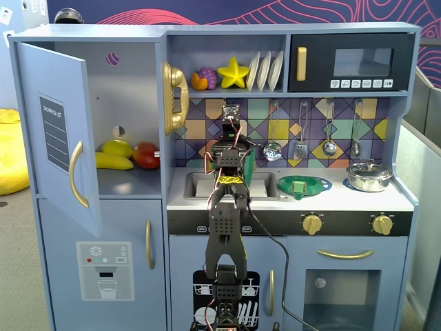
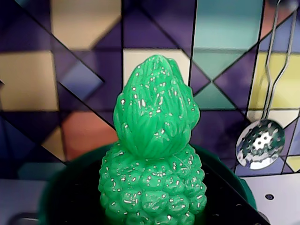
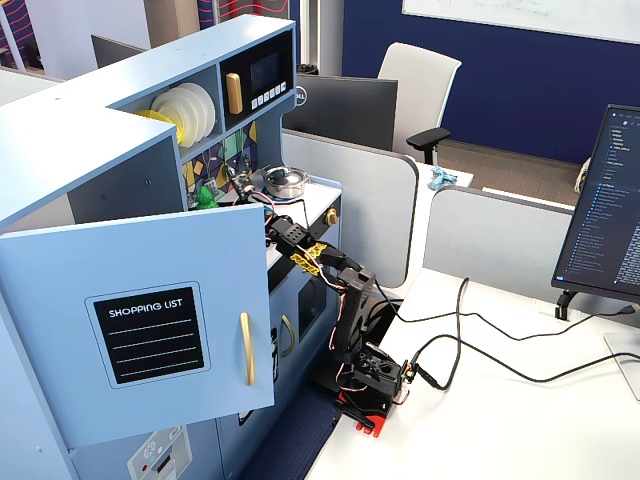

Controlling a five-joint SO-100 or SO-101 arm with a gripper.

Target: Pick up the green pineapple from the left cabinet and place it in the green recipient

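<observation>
The green pineapple (image 2: 154,154) fills the middle of the wrist view, crown up, close to the camera. Its bumpy body sits inside the dark rim of the green recipient (image 2: 70,176), which curves behind it. A black finger (image 2: 234,206) edges in at the lower right, and my gripper (image 1: 231,141) appears shut on the pineapple. In a fixed view the arm hides the fruit, and only a green edge of the recipient (image 1: 250,160) shows beside it, over the sink. Another fixed view shows the pineapple (image 3: 205,197) above the counter. The left cabinet (image 1: 127,89) stands open, door (image 1: 55,131) swung out.
A yellow banana (image 1: 114,161) and a red fruit (image 1: 146,155) lie in the open cabinet. On the counter are the sink (image 1: 196,185), a flat green dish (image 1: 303,185) and a steel pot (image 1: 368,176). Utensils hang on the backsplash, with a slotted spoon (image 2: 260,143) near the gripper.
</observation>
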